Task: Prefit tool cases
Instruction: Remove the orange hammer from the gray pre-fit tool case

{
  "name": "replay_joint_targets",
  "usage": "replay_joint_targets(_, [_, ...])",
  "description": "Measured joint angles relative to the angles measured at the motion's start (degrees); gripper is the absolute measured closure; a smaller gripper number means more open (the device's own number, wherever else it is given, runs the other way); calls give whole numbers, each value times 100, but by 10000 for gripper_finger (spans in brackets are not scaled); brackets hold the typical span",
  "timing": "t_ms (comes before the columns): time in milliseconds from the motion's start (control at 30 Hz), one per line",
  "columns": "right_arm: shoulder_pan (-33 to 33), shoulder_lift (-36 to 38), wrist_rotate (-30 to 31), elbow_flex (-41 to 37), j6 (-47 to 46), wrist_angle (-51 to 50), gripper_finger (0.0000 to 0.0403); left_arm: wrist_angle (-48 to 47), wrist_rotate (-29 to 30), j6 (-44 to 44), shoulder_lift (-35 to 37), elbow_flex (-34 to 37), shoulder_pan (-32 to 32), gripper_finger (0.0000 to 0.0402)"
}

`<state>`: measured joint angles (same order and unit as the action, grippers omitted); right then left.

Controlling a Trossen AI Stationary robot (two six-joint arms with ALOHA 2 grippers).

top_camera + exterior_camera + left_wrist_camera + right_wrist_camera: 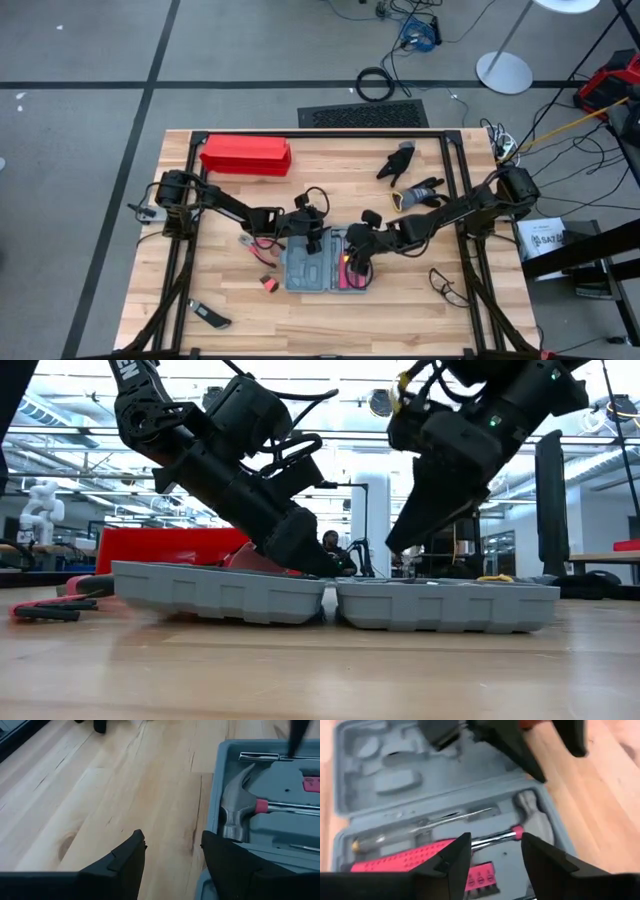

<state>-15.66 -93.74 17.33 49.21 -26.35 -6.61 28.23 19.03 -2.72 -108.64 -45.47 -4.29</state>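
The blue-grey tool case (318, 268) lies open and flat on the wooden table, its two halves side by side. The half toward the table's right holds a hammer (535, 820), a screwdriver (435, 822) and a pink bit holder (410, 860). The other half (395, 775) shows bare recesses. My left gripper (172, 855) is open at the case's far rim (220, 770), one finger (125, 862) over bare table, the other (227, 865) over the case's corner. My right gripper (495, 845) hangs open above the hammer half (450, 605), nothing between its fingers. My left gripper stands astride the case's far rim, slanting down from the table's left. The finger over the case hides the corner beneath it, and in the low view the case wall (220, 595) hides the fingertips. I cannot tell whether either finger touches the case.
A long red box (246, 155) lies at the far left and black gloves (400, 162) at the far right. Red-handled pliers (262, 243) lie left of the case. A small red piece (268, 285) and a black tool (210, 317) lie nearer the front. A black frame (320, 133) rims the table.
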Motion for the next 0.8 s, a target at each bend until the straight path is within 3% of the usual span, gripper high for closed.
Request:
replay_joint_targets(367, [376,10,404,0,190,-960,234,-2,44,27,0,4,10,199])
replay_joint_targets(800, [501,11,334,2,909,-999,234,320,100,61,-251,2,38,199])
